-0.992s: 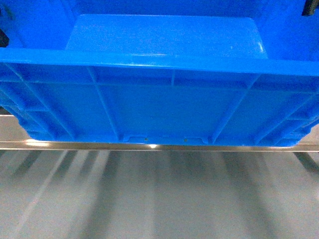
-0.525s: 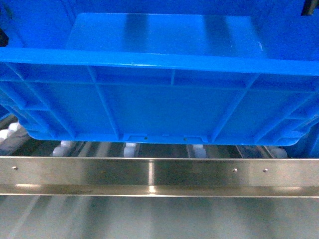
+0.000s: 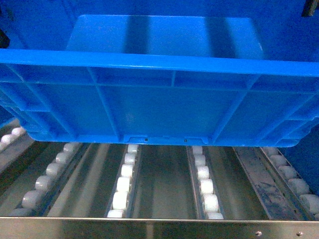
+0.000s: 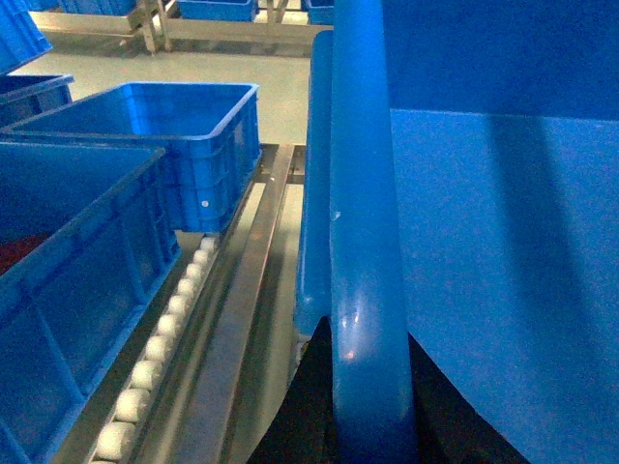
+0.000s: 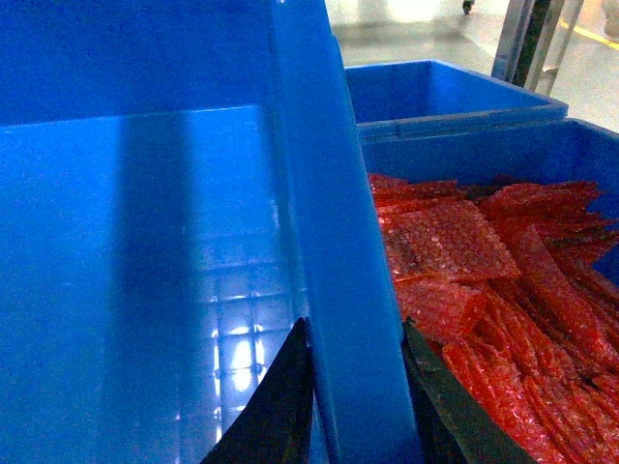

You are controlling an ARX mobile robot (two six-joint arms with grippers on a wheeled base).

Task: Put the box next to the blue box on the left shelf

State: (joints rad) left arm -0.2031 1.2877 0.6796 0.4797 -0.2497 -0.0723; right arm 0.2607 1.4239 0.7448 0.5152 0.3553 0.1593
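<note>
My right gripper (image 5: 353,396) clamps its two black fingers (image 5: 280,401) on the rim of the large bright-blue ribbed plastic crate (image 3: 164,107); my left gripper (image 4: 372,387) appears to clamp the opposite rim likewise, though its fingers are dim. The crate hangs above the steel-railed roller shelf (image 3: 164,228), where I count five white roller tracks (image 3: 123,181). Two blue crates (image 4: 155,135) sit left; a crate of red bubble wrap (image 5: 484,290) right.

- My left claw (image 4: 372,387) straddles the crate's (image 3: 164,107) left rim, one dark finger on each side, clamped.
- My right claw (image 5: 353,406) pinches the right rim the same way, fingers (image 5: 280,401) pointing up.
</note>
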